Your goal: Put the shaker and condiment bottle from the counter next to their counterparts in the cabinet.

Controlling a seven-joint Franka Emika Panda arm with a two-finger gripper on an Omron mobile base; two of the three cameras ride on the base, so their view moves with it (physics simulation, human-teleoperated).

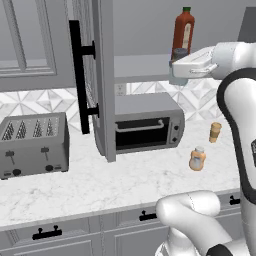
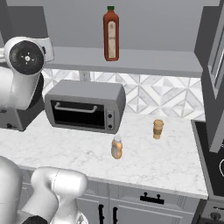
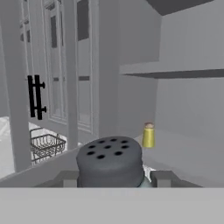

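Note:
My gripper (image 1: 179, 74) is shut on the shaker (image 1: 179, 80), held up at the front edge of the cabinet shelf (image 1: 142, 70), just below the tall red bottle (image 1: 183, 29) with the green cap. In the hand view the shaker's dark perforated cap (image 3: 110, 159) sits between my fingertips (image 3: 162, 176), facing into the cabinet (image 3: 188, 113). A small yellow shaker (image 3: 148, 135) stands further in on the shelf. The squat orange condiment bottle (image 1: 197, 159) (image 2: 116, 147) stands upright on the marble counter (image 1: 125, 180), right of the toaster oven.
The cabinet door (image 1: 102, 80) with its black bar handle (image 1: 77, 75) hangs open to my left. On the counter stand a toaster oven (image 1: 147, 122), a toaster (image 1: 32, 142) and a tan cylinder (image 1: 215, 132). A stove (image 2: 214, 166) borders the counter's right end.

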